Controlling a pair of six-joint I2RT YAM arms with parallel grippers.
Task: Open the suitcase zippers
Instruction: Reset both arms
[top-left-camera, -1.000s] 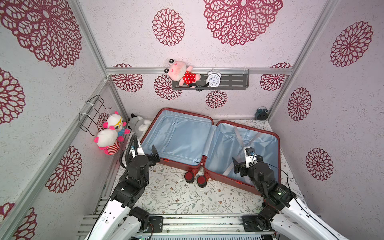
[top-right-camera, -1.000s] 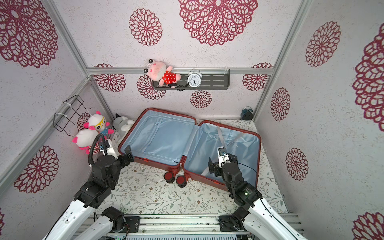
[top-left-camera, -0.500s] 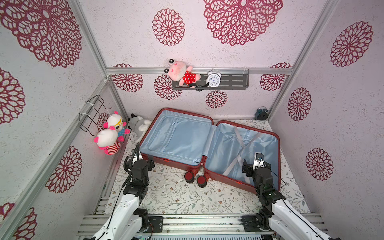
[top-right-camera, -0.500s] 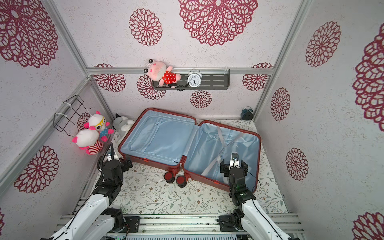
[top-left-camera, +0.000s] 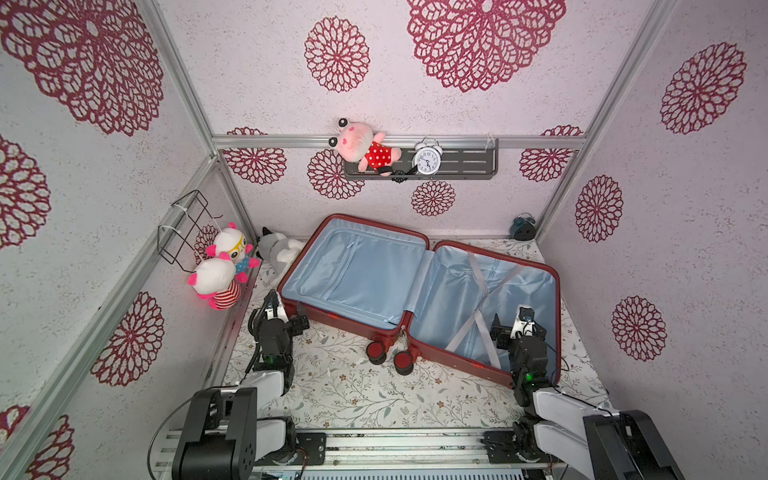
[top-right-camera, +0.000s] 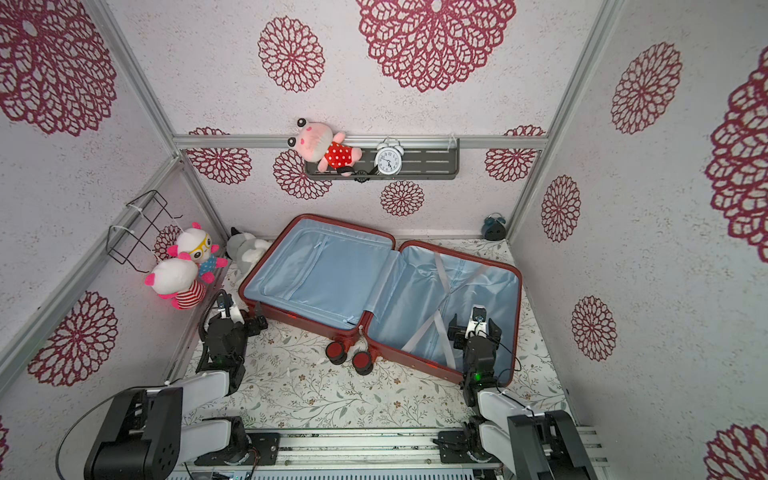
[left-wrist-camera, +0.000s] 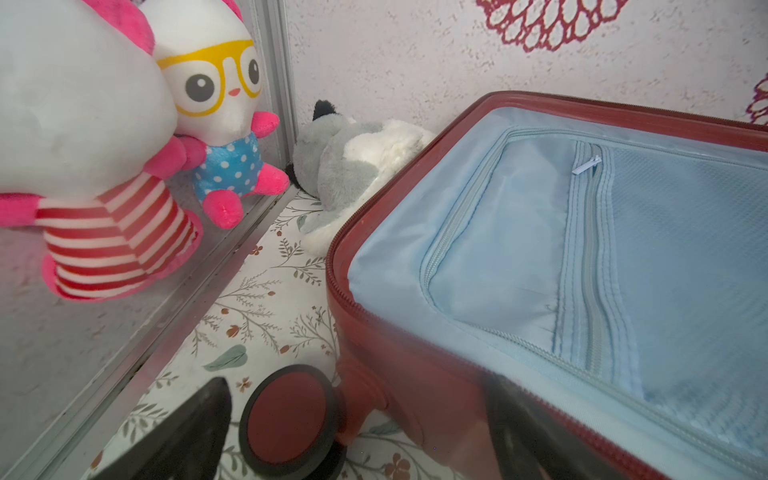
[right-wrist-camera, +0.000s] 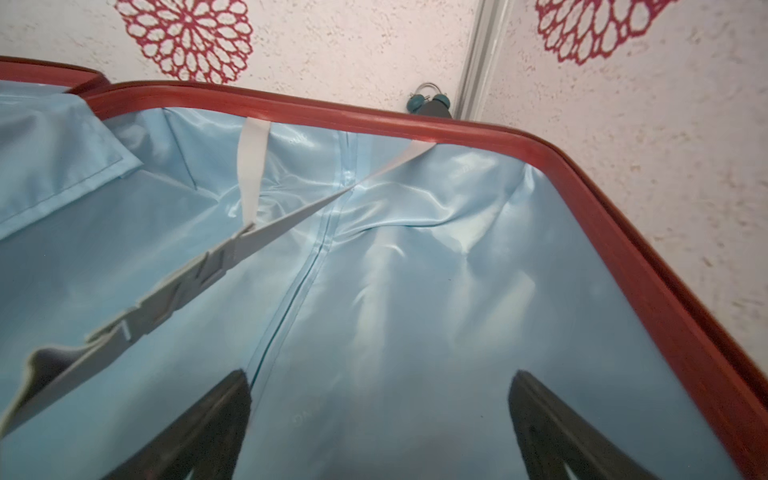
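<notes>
You have the suitcase (top-left-camera: 365, 274) open on the table (top-left-camera: 353, 390) | left end effector (top-left-camera: 294, 318) at its near left corner | right end effector (top-left-camera: 517, 327) over its right half | shelf (top-left-camera: 469, 160) on the wall behind

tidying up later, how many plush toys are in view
4. The pink toy lies on the back shelf; the glasses toy and the striped toy are by the left wall; the grey-white toy lies on the floor beside the suitcase. Others may be hidden behind it.
</notes>
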